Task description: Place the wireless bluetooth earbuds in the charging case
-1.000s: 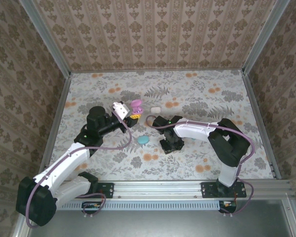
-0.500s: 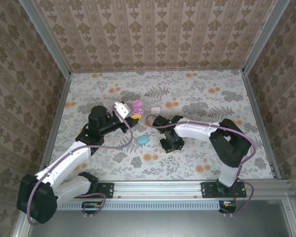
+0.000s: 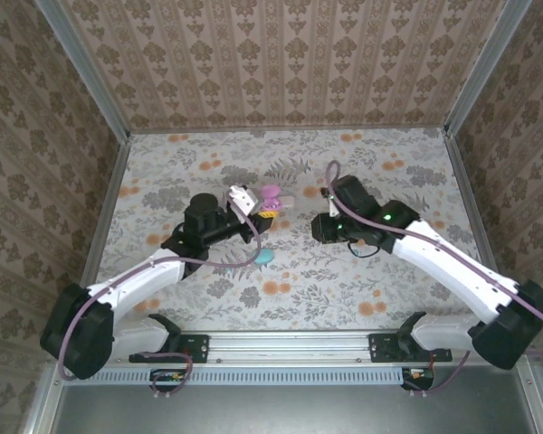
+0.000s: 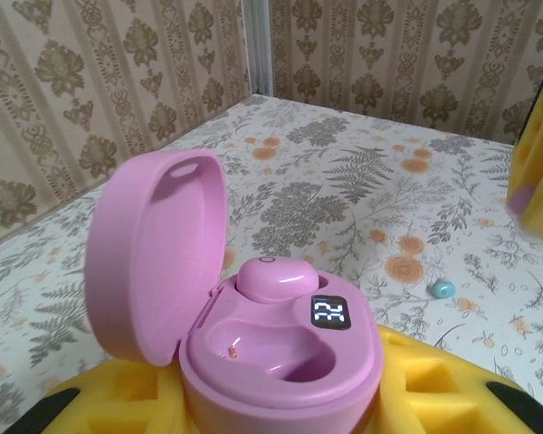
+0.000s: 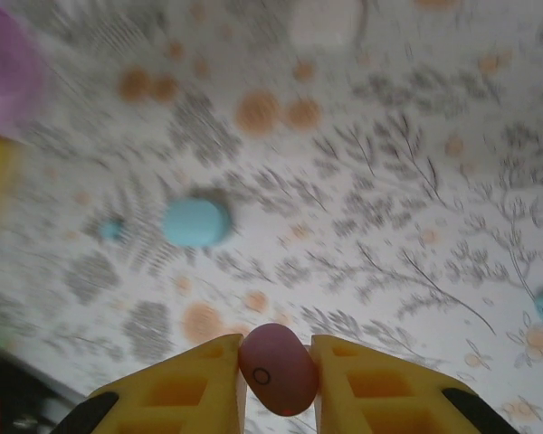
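Right claw (image 5: 279,360): clamped on glossy magenta-pink plastic earbud (image 5: 277,372) | Left claw (image 4: 276,402): gripping open pink oval plastic charging case (image 4: 154,262) | one pink bud (image 4: 276,278) seated, second socket (image 4: 285,354) apparently empty

Both arms stretched inward, left pincer (image 3: 266,206) clamping pink case (image 4: 281,362), right pincer (image 3: 318,228) pinching pink earbud (image 5: 279,369)
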You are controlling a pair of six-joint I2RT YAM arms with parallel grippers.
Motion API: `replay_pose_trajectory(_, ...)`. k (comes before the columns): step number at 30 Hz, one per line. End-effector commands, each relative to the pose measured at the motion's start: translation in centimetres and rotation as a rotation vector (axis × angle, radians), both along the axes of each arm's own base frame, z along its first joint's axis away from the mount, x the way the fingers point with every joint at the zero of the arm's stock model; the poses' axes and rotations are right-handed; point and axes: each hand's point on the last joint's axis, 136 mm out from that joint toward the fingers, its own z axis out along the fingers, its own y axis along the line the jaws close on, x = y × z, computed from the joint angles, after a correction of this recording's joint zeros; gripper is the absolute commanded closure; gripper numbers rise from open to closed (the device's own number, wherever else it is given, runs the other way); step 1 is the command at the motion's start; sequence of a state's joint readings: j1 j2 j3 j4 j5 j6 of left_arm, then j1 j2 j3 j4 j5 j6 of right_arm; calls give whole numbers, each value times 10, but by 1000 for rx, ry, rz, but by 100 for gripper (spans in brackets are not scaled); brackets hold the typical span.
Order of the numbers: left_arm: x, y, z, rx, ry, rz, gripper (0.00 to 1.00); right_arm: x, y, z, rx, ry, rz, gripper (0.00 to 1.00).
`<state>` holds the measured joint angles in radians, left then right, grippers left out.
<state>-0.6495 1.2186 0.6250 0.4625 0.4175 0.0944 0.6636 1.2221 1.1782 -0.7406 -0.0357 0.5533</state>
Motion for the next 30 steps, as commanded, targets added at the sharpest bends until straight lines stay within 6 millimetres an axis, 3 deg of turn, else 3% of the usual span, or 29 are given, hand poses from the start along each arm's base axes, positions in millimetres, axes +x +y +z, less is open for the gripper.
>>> replay_pose_trajectory(1,4,-17,36,-99,-82,-22,67,2,13,46,140,-62,7,74)
replay_pose_trajectory(4,2,-28,38,-111,-93,-46,67,4,26,67,223,-81,31,74)
replay_pose_trajectory(9,-3,-42,41,-126,-91,-96,67,10,47,83,335,-96,66,74)
replay_pose_trajectory(16,-13,-51,48,-136,-87,-158,67,17,60,85,374,-92,90,74)
replay_pose_trajectory(30,-19,-57,51,-143,-90,-186,67,30,59,77,323,-107,60,74)
